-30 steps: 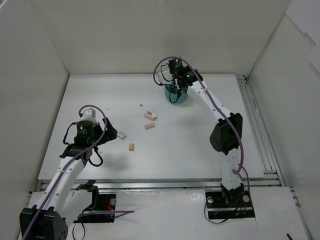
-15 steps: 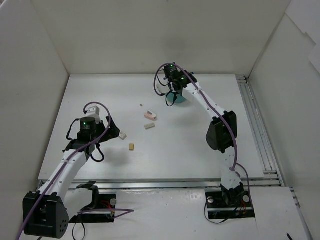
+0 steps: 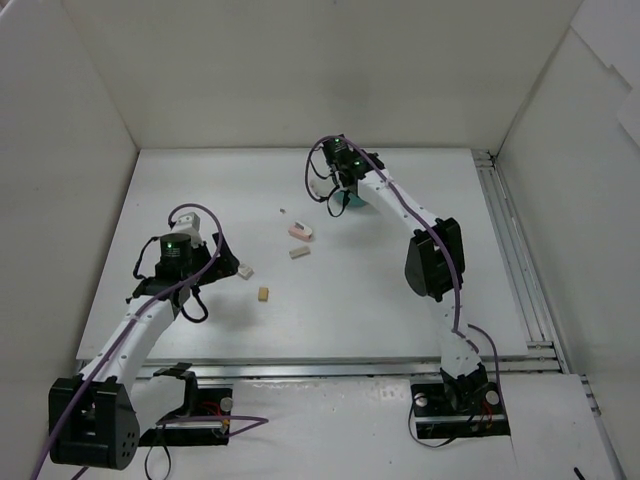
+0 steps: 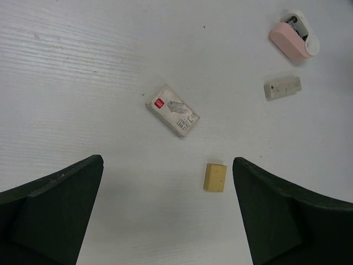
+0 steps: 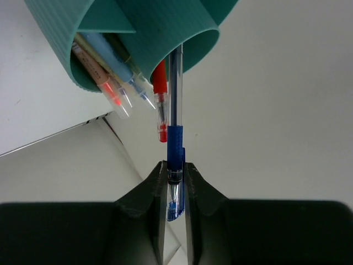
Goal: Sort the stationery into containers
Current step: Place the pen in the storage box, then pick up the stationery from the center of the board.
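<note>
The teal cup [image 3: 358,200] stands at the far middle of the table, mostly hidden by my right arm. In the right wrist view the cup [image 5: 138,33] opens toward the camera, with a red pen [image 5: 160,105] and a few other pens sticking out. My right gripper [image 5: 175,172] [image 3: 337,198] is shut on a blue pen [image 5: 176,141], whose far end is at the cup's rim. My left gripper [image 4: 168,221] [image 3: 222,265] is open and empty above a tan eraser [image 4: 215,177] and near a white labelled eraser [image 4: 173,110].
A pink and white stapler and a plain white eraser [image 4: 282,87] [image 3: 299,252] lie on the table between the arms. White walls close in the table on the left, back and right. A metal rail [image 3: 510,250] runs along the right side.
My right gripper has moved left and slightly nearer with the blue pen, covering more of the cup. My left arm has shifted slightly. The erasers have not moved.
</note>
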